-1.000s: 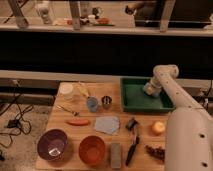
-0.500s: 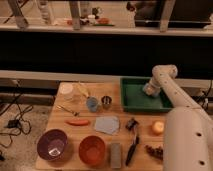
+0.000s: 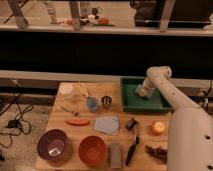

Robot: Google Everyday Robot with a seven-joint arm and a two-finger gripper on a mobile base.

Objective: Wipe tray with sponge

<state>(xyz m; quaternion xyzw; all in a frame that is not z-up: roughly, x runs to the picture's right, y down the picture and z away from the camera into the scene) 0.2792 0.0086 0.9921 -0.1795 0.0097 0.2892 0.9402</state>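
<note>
— Where do you have the gripper (image 3: 144,89)?

— Down inside the tray (image 3: 131,103), near its middle. The white arm (image 3: 172,100) reaches in over the tray's right rim.

— Is it clamped on anything?

— I cannot tell whether it is open or closed. A small pale shape sits right at its tip, low against the tray floor. I cannot say if that is the sponge or part of the gripper itself, nor if the sponge is gripped.

— And the tray itself?

— It lies flat at the far right corner of the wooden table (image 3: 67,131). The left end of its green floor shows bare.

— What else is on the table?

— A blue cup (image 3: 92,104) and a metal cup (image 3: 106,102) stand just left of the tray. Nearer me lie a grey-blue cloth (image 3: 107,125), a purple bowl (image 3: 53,145), an orange bowl (image 3: 92,149) and a long grey block (image 3: 115,154). All of them are apart from the tray.
</note>
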